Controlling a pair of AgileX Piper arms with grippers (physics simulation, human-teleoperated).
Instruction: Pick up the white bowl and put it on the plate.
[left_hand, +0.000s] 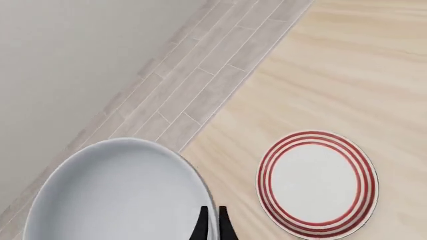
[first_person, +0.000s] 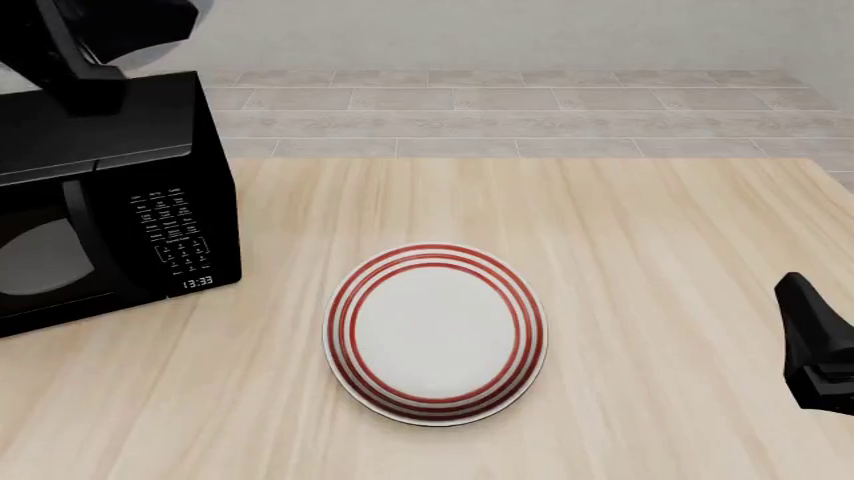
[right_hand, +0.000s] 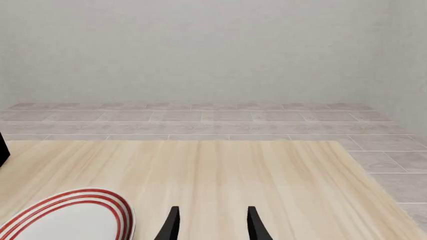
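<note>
Bowl: white bowl shows partly at the top left of the front view and in the left wrist view, close under the camera and large, so it appears lifted clear of the table; one bowl.
Left gripper: left gripper has its two dark fingers pressed near together over the bowl's rim, one on each side of the wall, which reads as a pinch on the rim; that grip leaves the bowl's underside free for setting down.
Right gripper: right gripper has its fingers spread with nothing between them; it hangs low over the table by the right edge, well apart from the plate, probably parked out of the carrying arm's way.
Plate: plate with three red rings lies flat near the middle of the table, nothing on it; one plate.
Bowl against plate: from the left wrist the plate sits off to one side of the bowl, not beneath it, so I judge the carry is underway and the bowl needs centring over the rings before lowering.
Microwave: black microwave stands at the far left of the table, door shut, clock lit; one.
Left arm: dark arm rises above the microwave, fitting a raised carry.
Count: two grippers, one bowl, one plate, one microwave.
</note>
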